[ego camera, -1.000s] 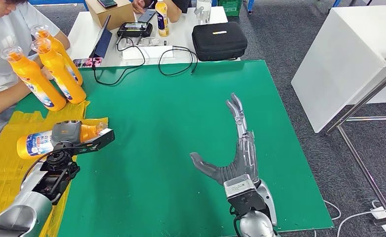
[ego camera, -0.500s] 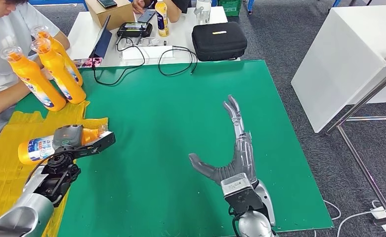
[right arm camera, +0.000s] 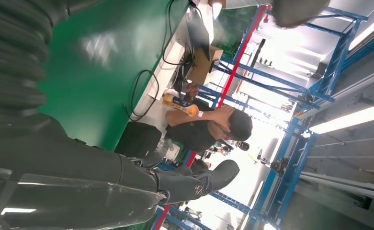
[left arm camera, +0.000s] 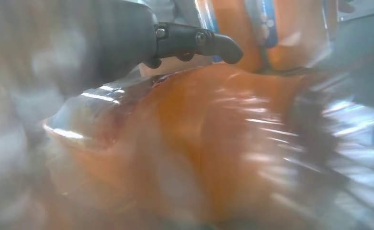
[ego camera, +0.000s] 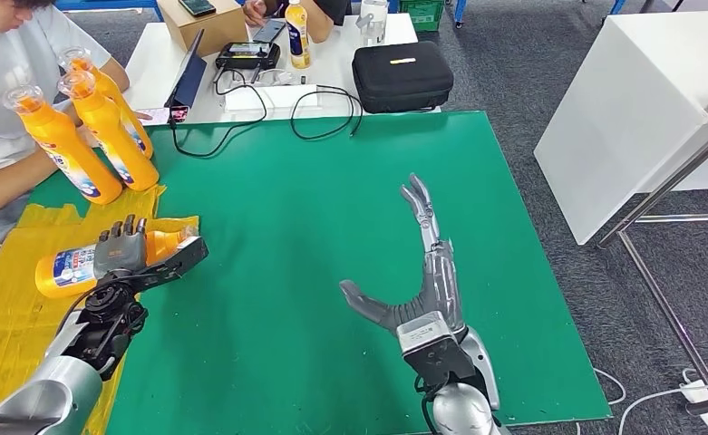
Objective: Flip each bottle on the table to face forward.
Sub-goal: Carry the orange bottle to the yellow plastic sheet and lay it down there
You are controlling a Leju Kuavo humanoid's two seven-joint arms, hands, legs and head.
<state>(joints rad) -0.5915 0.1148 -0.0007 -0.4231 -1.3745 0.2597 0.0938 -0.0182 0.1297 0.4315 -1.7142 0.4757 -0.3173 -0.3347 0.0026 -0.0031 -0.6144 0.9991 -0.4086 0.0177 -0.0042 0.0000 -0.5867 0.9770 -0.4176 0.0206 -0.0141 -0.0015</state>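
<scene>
The left hand [ego camera: 121, 246] is opening its fingers over the lying bottle [ego camera: 78, 264] on the yellow cloth [ego camera: 5, 308] — three bottles [ego camera: 105, 127] are already standing just beyond that cloth, so this one looks left — while the right hand [ego camera: 422, 272] is hovering spread and empty.

Green table [ego camera: 332, 227] carries yellow cloth [ego camera: 5, 308], three orange bottles [ego camera: 110, 131].

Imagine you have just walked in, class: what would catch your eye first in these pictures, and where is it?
Probably the green table, with the left hand letting go of an orange bottle lying on its side over the yellow cloth at its left edge. Behind it, three upright orange bottles stand by a person. The right hand hovers open over the mat.
</scene>
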